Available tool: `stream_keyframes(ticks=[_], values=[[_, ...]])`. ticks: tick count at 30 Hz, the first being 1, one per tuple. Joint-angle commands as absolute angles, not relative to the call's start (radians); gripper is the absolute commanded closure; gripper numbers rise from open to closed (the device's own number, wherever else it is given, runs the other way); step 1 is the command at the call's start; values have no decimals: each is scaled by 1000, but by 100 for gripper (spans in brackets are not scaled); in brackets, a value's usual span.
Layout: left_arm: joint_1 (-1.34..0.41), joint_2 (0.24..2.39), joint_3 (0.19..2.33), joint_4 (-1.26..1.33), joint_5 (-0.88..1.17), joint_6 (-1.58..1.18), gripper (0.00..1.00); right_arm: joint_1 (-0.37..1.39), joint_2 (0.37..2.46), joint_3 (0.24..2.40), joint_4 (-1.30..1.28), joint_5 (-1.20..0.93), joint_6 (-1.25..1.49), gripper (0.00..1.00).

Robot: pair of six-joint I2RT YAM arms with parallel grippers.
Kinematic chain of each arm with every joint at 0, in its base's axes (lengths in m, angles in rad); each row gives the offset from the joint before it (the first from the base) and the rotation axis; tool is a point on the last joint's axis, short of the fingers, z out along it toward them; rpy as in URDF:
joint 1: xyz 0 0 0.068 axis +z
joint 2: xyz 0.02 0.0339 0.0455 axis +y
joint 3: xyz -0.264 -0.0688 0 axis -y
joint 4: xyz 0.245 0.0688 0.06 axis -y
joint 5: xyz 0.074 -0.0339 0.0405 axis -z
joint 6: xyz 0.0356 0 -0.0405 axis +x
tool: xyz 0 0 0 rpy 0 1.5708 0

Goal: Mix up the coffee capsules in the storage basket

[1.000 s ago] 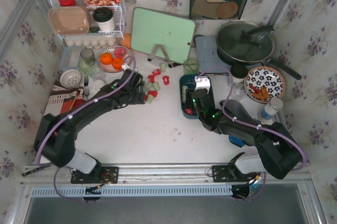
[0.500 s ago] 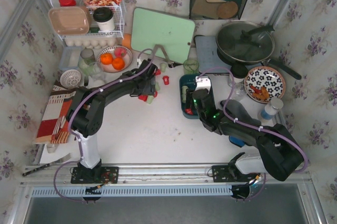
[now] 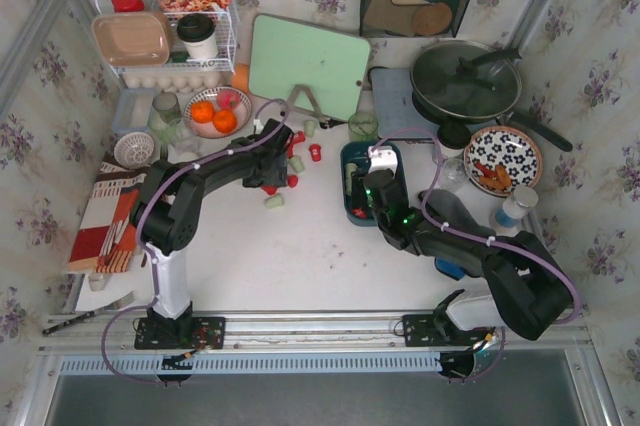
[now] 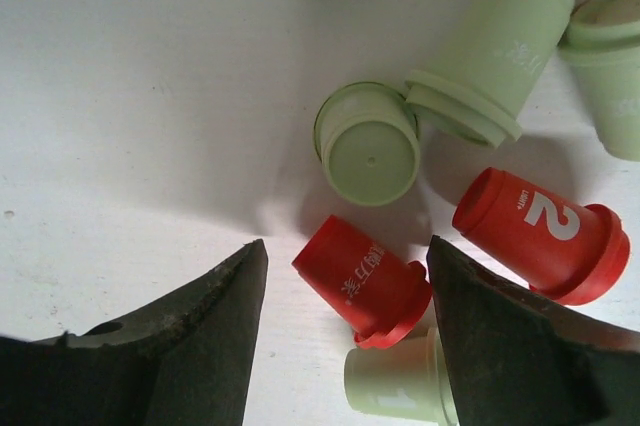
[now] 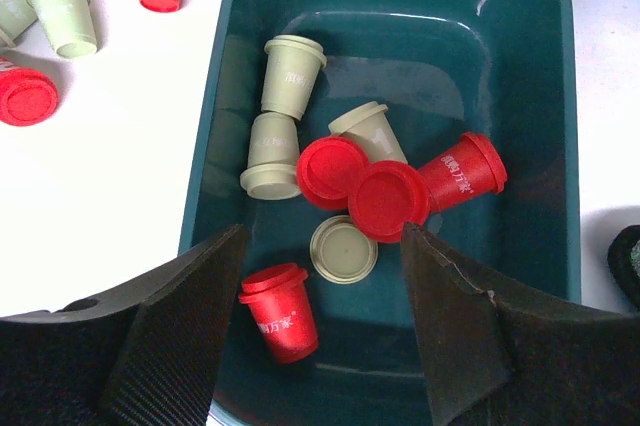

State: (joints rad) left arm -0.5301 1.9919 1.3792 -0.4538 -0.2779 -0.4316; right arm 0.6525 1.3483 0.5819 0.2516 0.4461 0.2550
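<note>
Jaws apart, nothing held: my left gripper (image 4: 345, 256) over smooth cup-shaped coffee capsules (image 4: 368, 146), my right gripper (image 5: 322, 241) over the shiny teal storage basket (image 5: 545, 96). Only close views show a white 2.

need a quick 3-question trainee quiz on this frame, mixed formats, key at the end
1. True or false: the storage basket holds only red coffee capsules.
2. In the left wrist view, what lies between the left gripper's fingers? A) a red capsule on its side B) an orange C) nothing
3. Which arm's gripper is over the basket?

Key:
1. False: red and pale green capsules are both in it.
2. A
3. The right gripper, fingers apart above the capsules.
</note>
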Motion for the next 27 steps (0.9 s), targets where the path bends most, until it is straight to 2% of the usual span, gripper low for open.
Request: stream_keyframes(ticks=[1,4,8,15,17,22,27], values=[[-526,1985,1364,-456,-265,-448,32,654,1356,594,267,444,252,29],[-525,1981,1353,-450,-256,-450,37,653,1358,595,265,444,251,29],[-522,1968,1341,-434,-238,-444,56,653,1358,595,263,443,250,29],[-523,1844,1289,-408,-259,-446,58,653,1355,597,262,442,251,29],[-524,1780,1255,-373,-246,-448,61,653,1351,597,261,444,252,29],[-559,1636,1201,-257,-157,-434,63,654,1327,586,271,466,257,29],[-634,1626,1220,-123,-47,-404,62,653,1256,538,305,528,275,29]])
